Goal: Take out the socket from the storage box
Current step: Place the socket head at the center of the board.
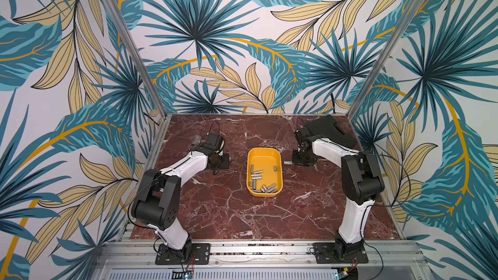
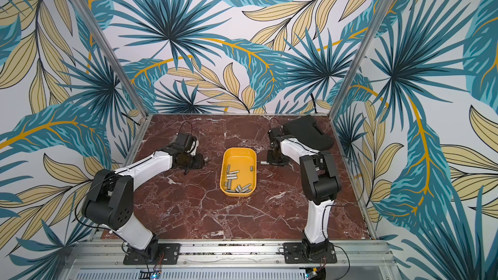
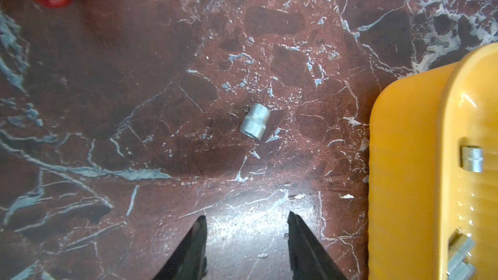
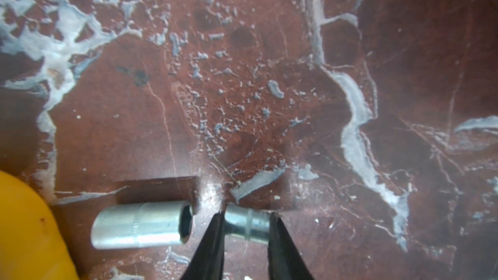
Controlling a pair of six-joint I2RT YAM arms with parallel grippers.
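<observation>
In both top views the shallow yellow plastic storage box (image 1: pixel 265 158) sits mid-bench on the red-brown marbled bench (image 1: pixel 229 211). Loose silver metal sockets (image 1: pixel 262 184) are heaped toward its near end. The left tool (image 1: pixel 225 160) and right tool (image 1: pixel 295 161) hang low on either side of it.

In the left wrist view the left tool (image 3: pixel 246 224) stands released and empty. A short knurled silver socket (image 3: pixel 254 125) lies on its side on bare bench ahead of it, near the box's outer wall.

In the right wrist view the right tool (image 4: pixel 245 227) is clenched across a stepped silver socket (image 4: pixel 246 223) low over the bench. A long silver socket (image 4: pixel 142 224) lies just beside it, near the box's corner.

These look like steel: dense for their size, rigid, smooth and apt to roll. I would take hold across the barrel at mid-length, on the knurled band where there is one.
</observation>
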